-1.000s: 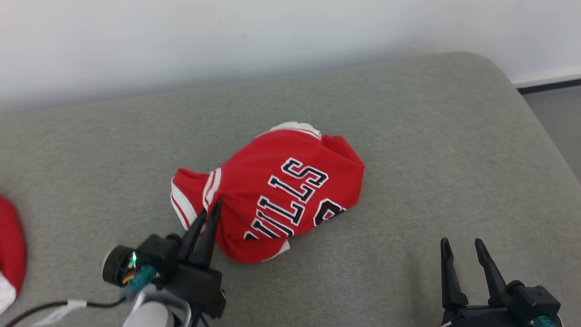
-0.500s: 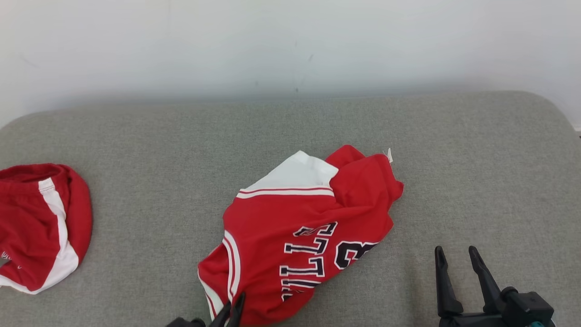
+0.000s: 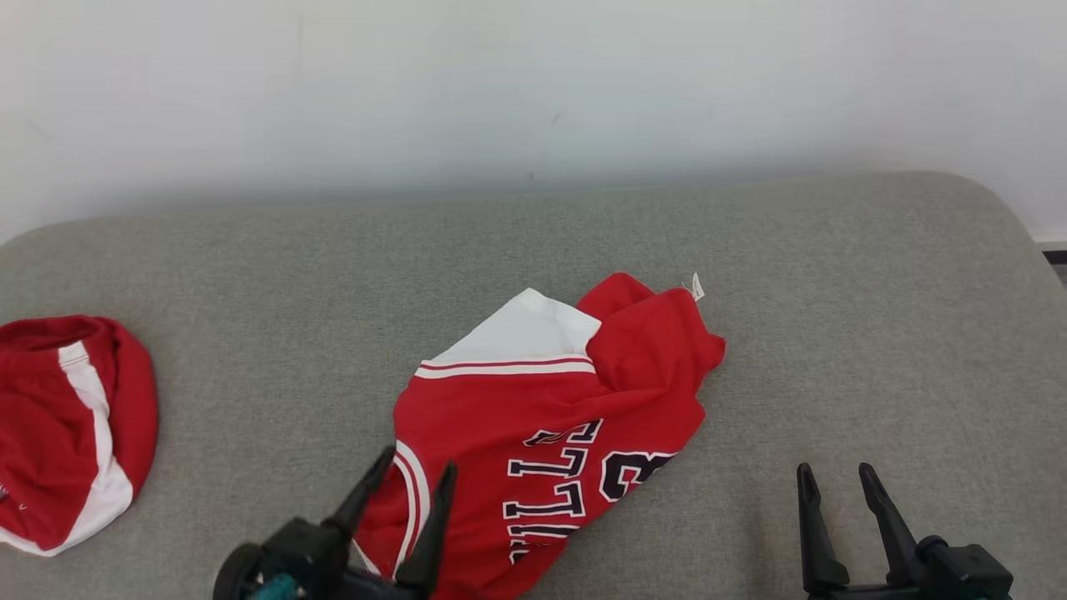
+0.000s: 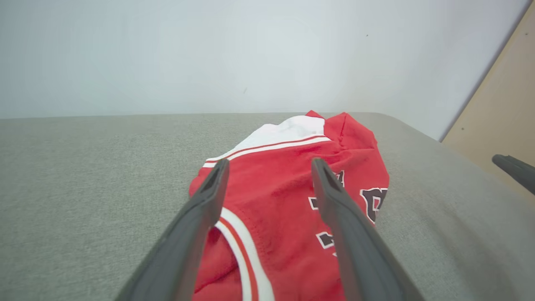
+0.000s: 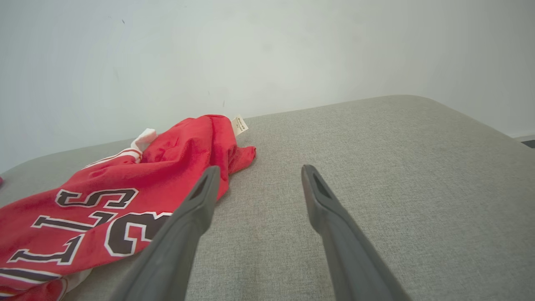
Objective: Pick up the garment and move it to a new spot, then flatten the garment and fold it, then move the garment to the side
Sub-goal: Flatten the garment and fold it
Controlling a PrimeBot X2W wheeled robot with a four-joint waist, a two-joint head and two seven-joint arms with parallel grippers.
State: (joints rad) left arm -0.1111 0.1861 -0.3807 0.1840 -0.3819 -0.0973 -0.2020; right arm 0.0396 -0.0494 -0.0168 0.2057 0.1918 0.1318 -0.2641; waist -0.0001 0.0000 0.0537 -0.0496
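Head view: red jersey [image 3: 542, 408] lies crumpled near the middle of the grey padded surface [image 3: 834, 317], lettering up, white panel toward the wall [image 3: 533, 83]. Left pincer [image 3: 417, 462] has its fingers apart over the jersey's near left edge and grips nothing; contact with the cloth cannot be confirmed. Right pincer [image 3: 834, 469] is likewise spread and empty, over bare surface right of the jersey. A second red-and-white garment [image 3: 67, 425] lies well apart at far left
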